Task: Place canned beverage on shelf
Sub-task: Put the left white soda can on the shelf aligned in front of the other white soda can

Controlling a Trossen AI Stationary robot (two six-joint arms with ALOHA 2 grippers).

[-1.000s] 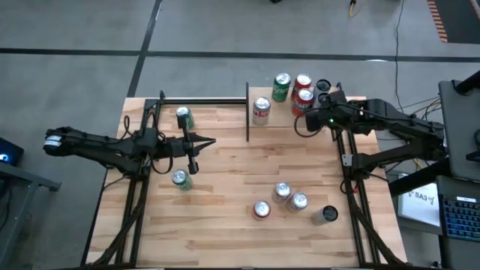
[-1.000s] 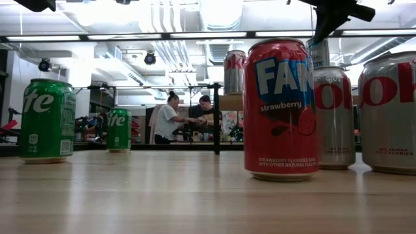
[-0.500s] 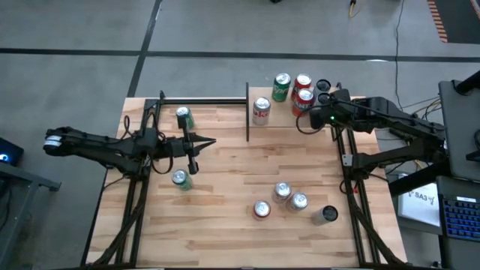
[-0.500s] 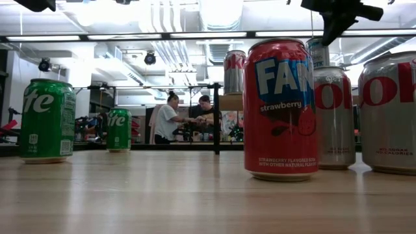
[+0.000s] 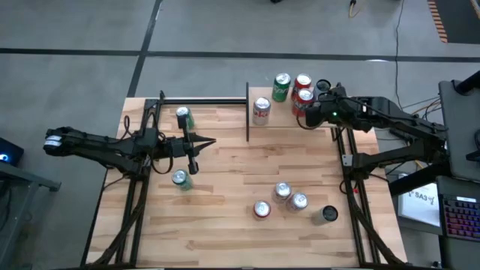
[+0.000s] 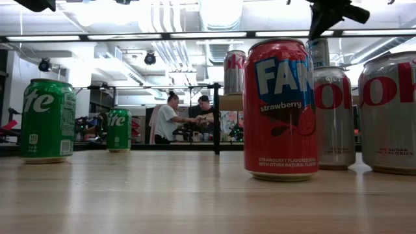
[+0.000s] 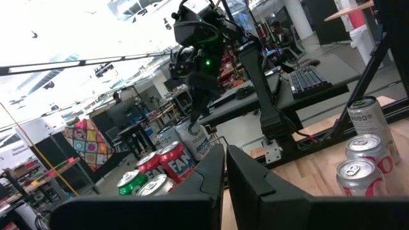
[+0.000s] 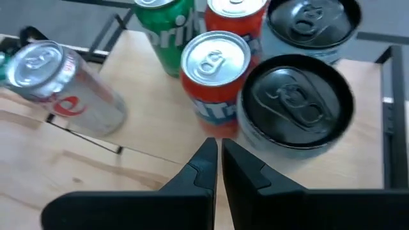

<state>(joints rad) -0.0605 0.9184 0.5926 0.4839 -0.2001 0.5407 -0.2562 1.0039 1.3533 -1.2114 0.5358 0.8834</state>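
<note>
With our right gripper (image 8: 216,156) clenched empty above the shelf's (image 5: 279,112) crowded cans (image 8: 214,80), a careless move could topple them.

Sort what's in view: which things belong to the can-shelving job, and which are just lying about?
Job: shelf; shelved cans; right pincer above them; loose cans on the table.
Lying about: left pincer, waiting mid-table; keyboard; people in the room behind.

Bright overhead strip lights (image 6: 195,34), ceiling glare, bg soft, near cans sharp
</note>
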